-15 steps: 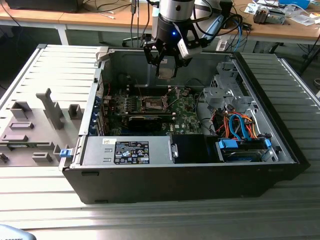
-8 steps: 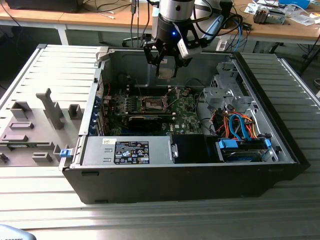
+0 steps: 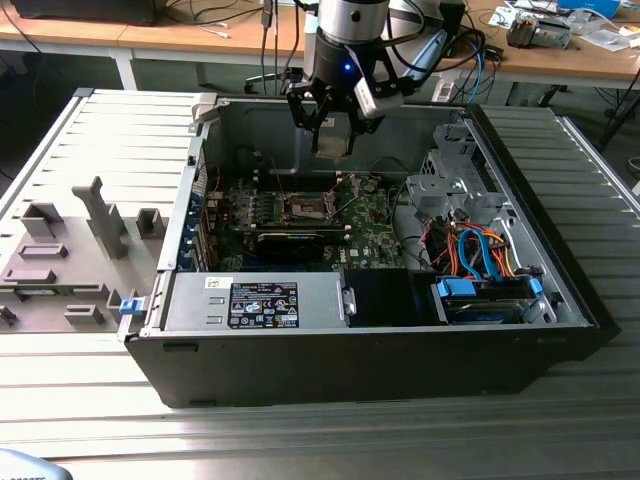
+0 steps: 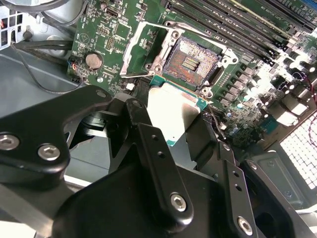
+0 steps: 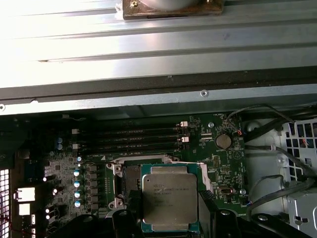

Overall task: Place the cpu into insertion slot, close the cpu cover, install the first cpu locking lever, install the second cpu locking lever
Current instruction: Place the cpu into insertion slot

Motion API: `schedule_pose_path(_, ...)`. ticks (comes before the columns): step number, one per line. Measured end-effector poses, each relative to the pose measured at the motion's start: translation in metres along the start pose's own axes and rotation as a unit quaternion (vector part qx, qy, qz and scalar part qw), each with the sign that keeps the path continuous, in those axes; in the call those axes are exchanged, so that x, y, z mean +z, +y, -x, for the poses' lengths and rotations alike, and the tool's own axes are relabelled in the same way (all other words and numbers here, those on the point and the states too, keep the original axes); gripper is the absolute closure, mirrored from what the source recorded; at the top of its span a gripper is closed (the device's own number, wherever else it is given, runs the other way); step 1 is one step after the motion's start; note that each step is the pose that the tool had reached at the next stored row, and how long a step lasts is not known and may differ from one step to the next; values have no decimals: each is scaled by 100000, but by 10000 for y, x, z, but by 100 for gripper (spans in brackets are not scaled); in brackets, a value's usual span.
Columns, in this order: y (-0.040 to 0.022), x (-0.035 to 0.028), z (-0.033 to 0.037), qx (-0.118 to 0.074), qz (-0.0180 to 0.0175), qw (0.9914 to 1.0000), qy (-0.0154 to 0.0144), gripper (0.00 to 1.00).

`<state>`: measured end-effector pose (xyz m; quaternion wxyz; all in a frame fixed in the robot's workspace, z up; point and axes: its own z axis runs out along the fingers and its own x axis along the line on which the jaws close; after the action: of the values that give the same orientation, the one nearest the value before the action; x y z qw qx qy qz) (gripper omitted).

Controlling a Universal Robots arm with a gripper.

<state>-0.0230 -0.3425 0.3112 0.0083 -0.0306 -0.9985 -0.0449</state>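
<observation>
The cpu (image 5: 169,198) hangs above the open insertion slot (image 4: 190,62).

The arm (image 3: 356,18) is shiny silver with a small blue light (image 3: 346,68), and its black pincer (image 4: 173,119) has round silver screws (image 4: 178,201).

You see a silver-grey cpu (image 5: 168,201) edged in teal, a black gripper (image 3: 335,135), a green motherboard (image 5: 228,168), a dark insertion slot (image 4: 190,59) speckled with coppery pins, a silver cpu cover (image 4: 130,53), and orange and blue cables (image 3: 480,255)
</observation>
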Motion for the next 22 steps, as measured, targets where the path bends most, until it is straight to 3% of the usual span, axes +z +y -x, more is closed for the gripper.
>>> schedule_pose_path(22,-1,12,-1,1079,19,99994,-95,45)
